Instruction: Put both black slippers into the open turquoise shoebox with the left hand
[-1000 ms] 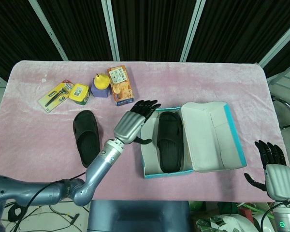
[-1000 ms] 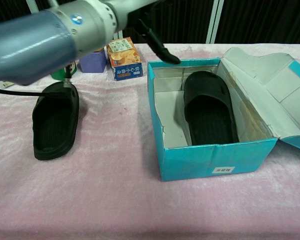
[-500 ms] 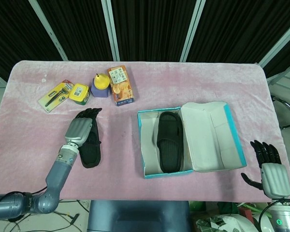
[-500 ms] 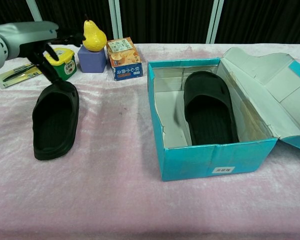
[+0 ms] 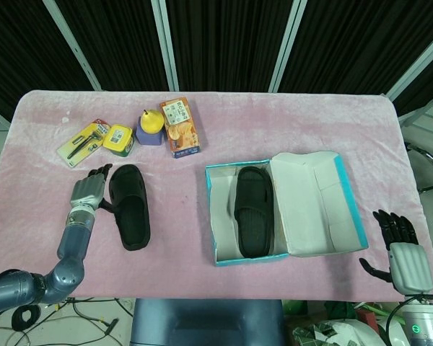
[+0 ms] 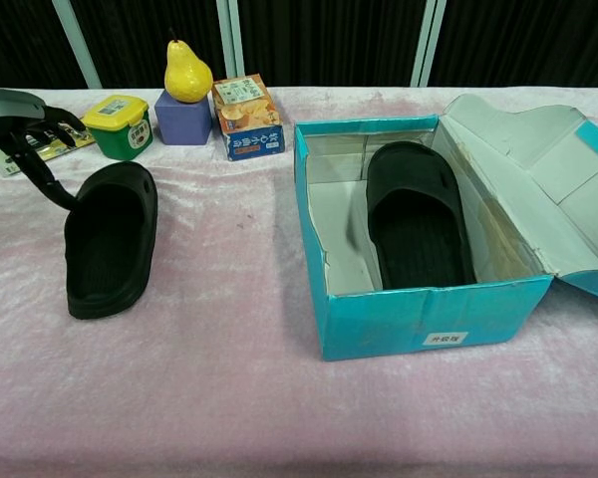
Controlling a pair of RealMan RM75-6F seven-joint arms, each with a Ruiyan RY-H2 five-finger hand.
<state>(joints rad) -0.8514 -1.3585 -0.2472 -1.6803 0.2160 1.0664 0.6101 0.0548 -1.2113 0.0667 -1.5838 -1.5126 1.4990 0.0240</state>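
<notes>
One black slipper [image 5: 254,209] [image 6: 419,214] lies inside the open turquoise shoebox [image 5: 224,256] [image 6: 399,324], toward its right side. The other black slipper [image 5: 130,205] [image 6: 110,239] lies flat on the pink cloth to the left of the box. My left hand [image 5: 88,191] [image 6: 25,124] hovers just left of that slipper's toe end, fingers spread and holding nothing; a fingertip reaches close to the slipper's rim. My right hand [image 5: 403,252] hangs open over the table's right front corner, seen only in the head view.
Behind the loose slipper stand a yellow-lidded green tub [image 5: 119,138] [image 6: 118,124], a pear on a purple block [image 5: 150,127] [image 6: 185,95], a snack box [image 5: 180,127] [image 6: 245,117] and a packaged tool [image 5: 83,143]. The shoebox lid [image 5: 314,198] lies open to the right.
My left hand has swung from over the shoebox leftward across the loose slipper and now sits at that slipper's left edge. The right hand barely moved. Both slippers stayed put.
</notes>
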